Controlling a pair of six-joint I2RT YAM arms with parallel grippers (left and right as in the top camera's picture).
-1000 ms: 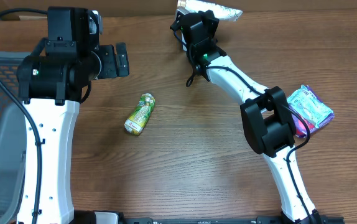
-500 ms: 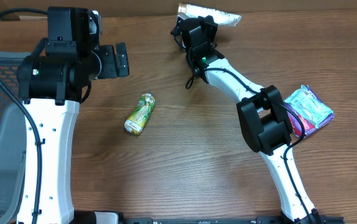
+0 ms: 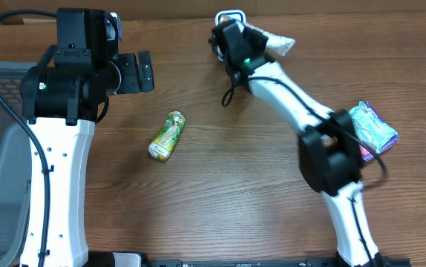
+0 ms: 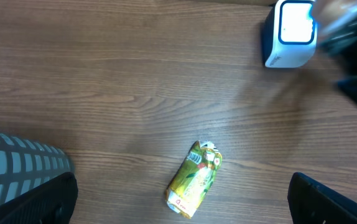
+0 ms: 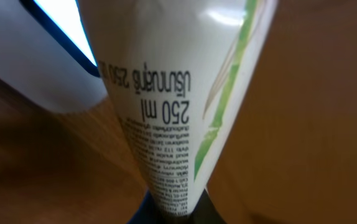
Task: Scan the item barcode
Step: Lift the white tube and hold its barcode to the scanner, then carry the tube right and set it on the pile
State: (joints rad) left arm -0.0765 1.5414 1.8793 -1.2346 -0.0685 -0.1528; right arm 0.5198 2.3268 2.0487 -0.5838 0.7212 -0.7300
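The right claw (image 5: 173, 214) is clamped on one edge of a pouch (image 5: 166, 106). The pouch's printed face fills the wrist view. Small print and "250 ml" show there, but no barcode is visible on that side. Close beside the pouch stands the scanner (image 3: 230, 15), at the far edge of the table, with its lit window turned up. From overhead the pouch sits just right of the scanner, near its window but not squarely over it.

So the pick-up looks done and the pouch has been brought to the scanner. Whether a scan has registered cannot be told. What seems left is turning the barcode to the window.

Further out, a green pouch (image 3: 167, 136) lies mid-table and a packet (image 3: 372, 130) lies at the right. The left claw (image 3: 140, 72) hangs with jaws wide apart, holding nothing.
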